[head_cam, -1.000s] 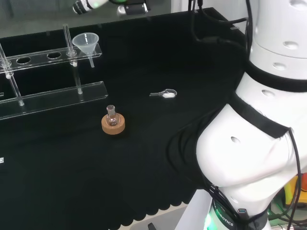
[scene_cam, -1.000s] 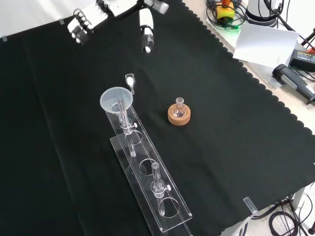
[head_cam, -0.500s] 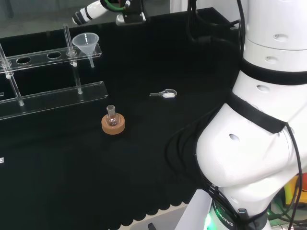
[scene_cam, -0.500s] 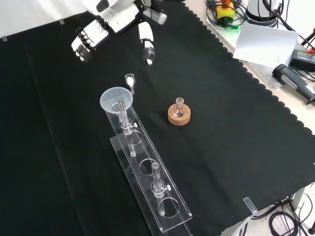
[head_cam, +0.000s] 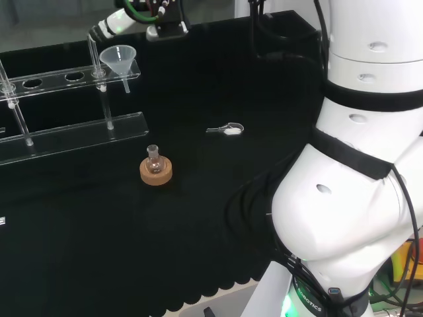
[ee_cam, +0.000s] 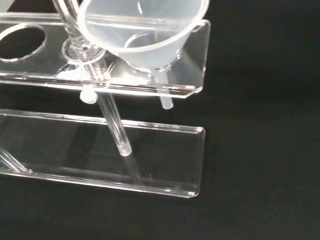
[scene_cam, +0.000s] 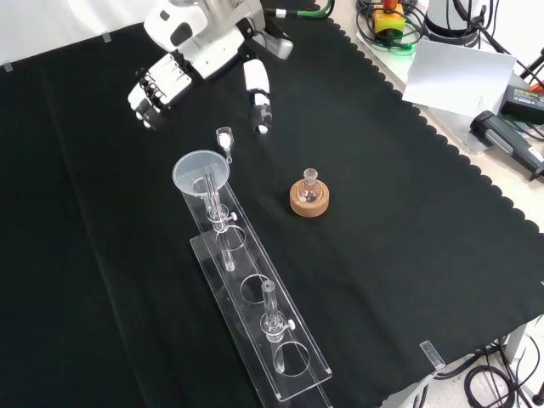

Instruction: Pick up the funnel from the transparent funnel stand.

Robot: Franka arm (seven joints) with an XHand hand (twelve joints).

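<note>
A clear plastic funnel [head_cam: 119, 58] [scene_cam: 201, 172] [ee_cam: 145, 35] sits in the end hole of the transparent stand [head_cam: 73, 125] [scene_cam: 293, 374] [ee_cam: 150, 150], its stem hanging through the upper plate. The black and white hand [scene_cam: 208, 51] hovers just beyond that end of the stand in the front view, fingers [scene_cam: 151, 85] and thumb [scene_cam: 258, 98] spread wide apart and pointing toward the funnel. It holds nothing and does not touch the funnel. In the head view part of the hand [head_cam: 109, 26] shows just behind the funnel's rim.
A small glass flask on a cork ring [head_cam: 156, 170] [scene_cam: 309, 197] stands near the stand. A small spoon with white powder [head_cam: 227, 129] [scene_cam: 224, 138] lies on the cloth between hand and funnel in the front view. Two upright rods rise from the stand.
The hand has come closer to the funnel, lower in the front view and leftward in the head view. Its fingers stay spread. Funnel, flask and spoon have not moved.
</note>
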